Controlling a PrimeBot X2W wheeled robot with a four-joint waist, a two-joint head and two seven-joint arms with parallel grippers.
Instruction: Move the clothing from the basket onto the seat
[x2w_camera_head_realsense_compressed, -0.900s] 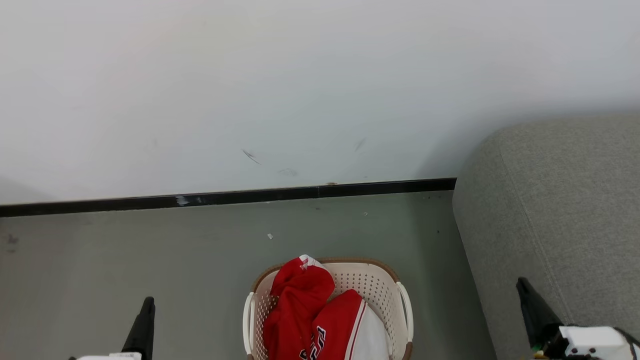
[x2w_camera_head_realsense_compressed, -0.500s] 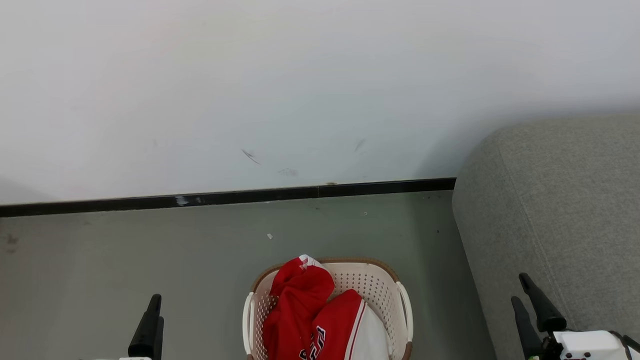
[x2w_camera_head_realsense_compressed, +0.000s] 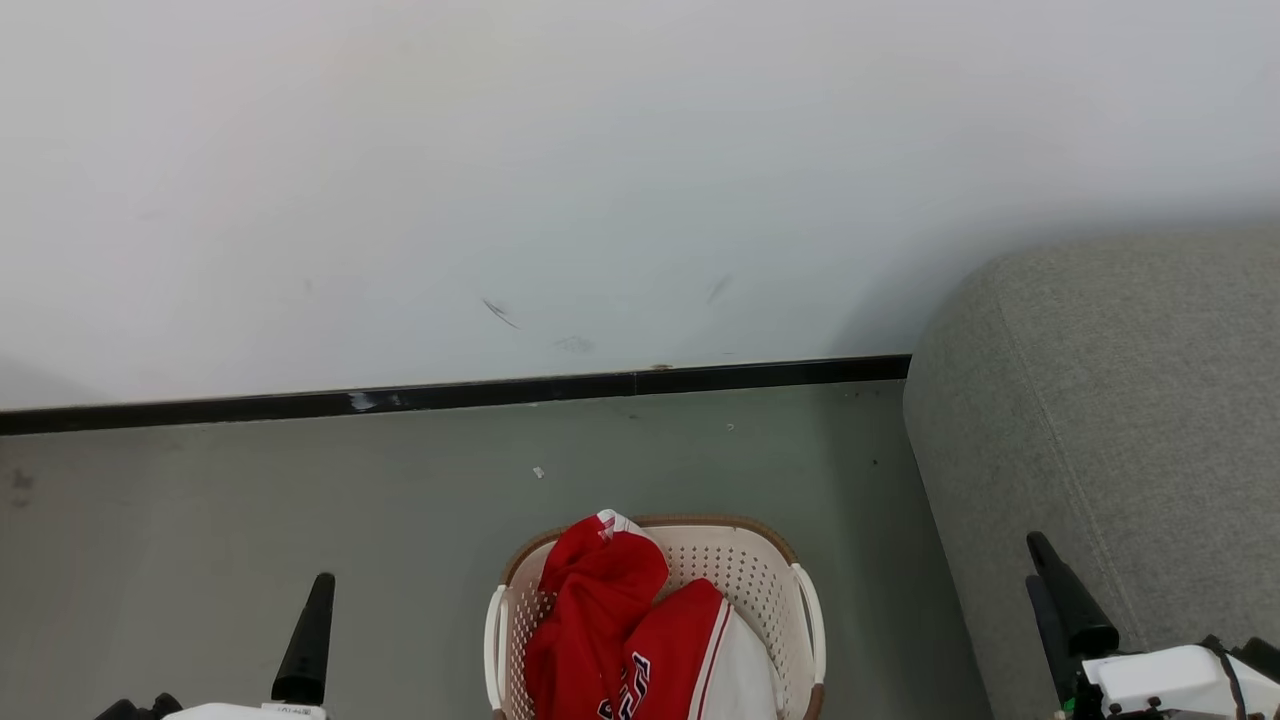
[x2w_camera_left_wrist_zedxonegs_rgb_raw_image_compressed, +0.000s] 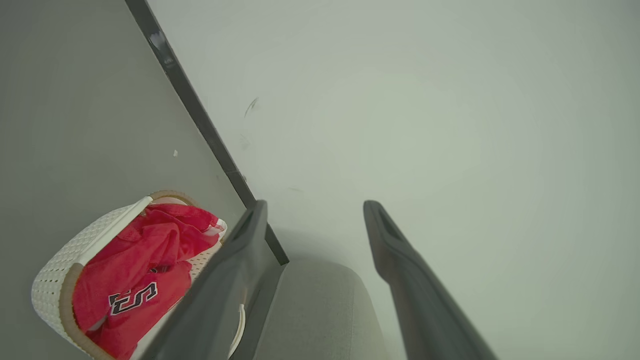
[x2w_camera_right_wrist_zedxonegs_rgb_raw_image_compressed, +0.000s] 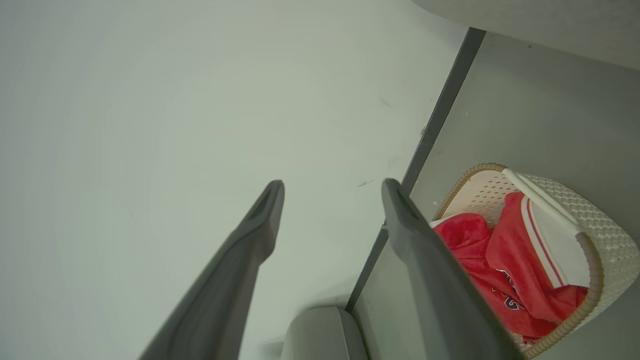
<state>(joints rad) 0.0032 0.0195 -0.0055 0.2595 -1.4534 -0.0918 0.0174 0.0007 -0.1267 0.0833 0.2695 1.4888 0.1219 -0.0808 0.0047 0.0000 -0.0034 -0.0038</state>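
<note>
In the head view, the basket (x2w_camera_head_realsense_compressed: 748, 566) stands on the floor (x2w_camera_head_realsense_compressed: 300, 500), well apart from the black skirting strip (x2w_camera_head_realsense_compressed: 450, 393) along the floor's far edge. The frame's bottom cuts off the basket's near half. The clothing (x2w_camera_head_realsense_compressed: 600, 600) lies inside it. One red piece is heaped against the far-left rim, and a second red piece with a white panel lies to its right. The number on the second piece is cut off, so we cannot read it. The seat (x2w_camera_head_realsense_compressed: 1120, 400) stands at the floor's right edge and runs out of frame. The left tool (x2w_camera_head_realsense_compressed: 320, 588) hangs over the floor left of the basket. We see it edge-on as a single dark blade, so its spread is hidden from this angle. The right tool (x2w_camera_head_realsense_compressed: 1034, 560) is in front of the seat's side, its fingers overlapping.

In the left wrist view, the two fingers stand wide apart with the pale wall (x2w_camera_head_realsense_compressed: 600, 150) between them, so the tool is released. One finger hides the basket's side nearest the seat.

In the right wrist view, the fingers are again well apart, so this tool is released too. One finger covers part of the clothing and the basket rim. We cannot identify a rounded grey shape (x2w_camera_right_wrist_zedxonegs_rgb_raw_image_compressed: 320, 335) at the bottom edge.
</note>
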